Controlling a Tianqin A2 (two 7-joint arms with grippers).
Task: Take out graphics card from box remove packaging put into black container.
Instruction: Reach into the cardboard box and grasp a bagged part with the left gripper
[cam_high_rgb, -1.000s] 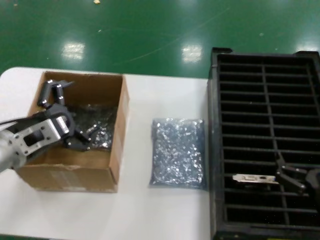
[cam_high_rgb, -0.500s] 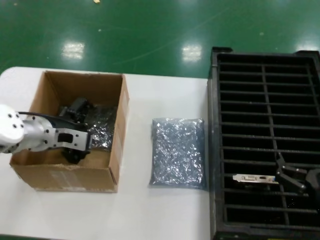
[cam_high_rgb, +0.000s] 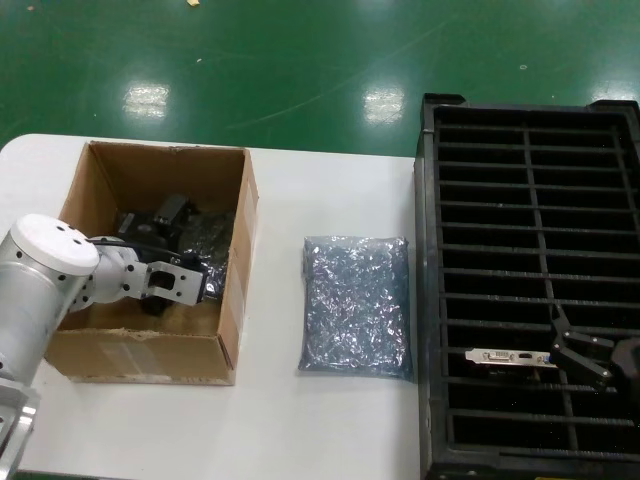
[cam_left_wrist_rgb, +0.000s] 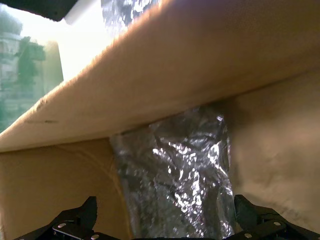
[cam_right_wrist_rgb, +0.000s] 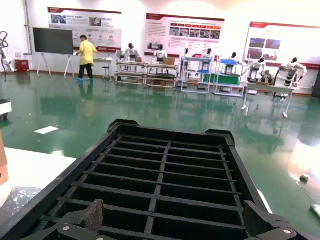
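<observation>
The brown cardboard box (cam_high_rgb: 238, 250) stands at the table's left. Inside it lies the crinkly silver packaging (cam_high_rgb: 208, 245), also filling the left wrist view as packaging (cam_left_wrist_rgb: 175, 170) leaning against the box wall (cam_left_wrist_rgb: 200, 75). My left gripper (cam_high_rgb: 150, 222) is down inside the box, open, its gripper (cam_left_wrist_rgb: 166, 206) fingers spread to either side of the bag without touching it. The graphics card (cam_high_rgb: 508, 357) shows as a silver bracket standing in a slot of the black container (cam_high_rgb: 430, 300). My right gripper (cam_high_rgb: 562, 343) hovers open just right of that bracket, over the container (cam_right_wrist_rgb: 160, 170), with nothing between the fingers of the gripper (cam_right_wrist_rgb: 172, 214).
A flatter bluish-grey bag (cam_high_rgb: 356, 305) lies on the white table (cam_high_rgb: 300, 430) between box and container. The left arm's white joint (cam_high_rgb: 55, 250) hangs over the box's left wall. Green floor lies beyond the table's far edge.
My left arm has swung round and dropped the gripper deeper into the box, toward the silver bag. The right gripper and the card have stayed where they were.
</observation>
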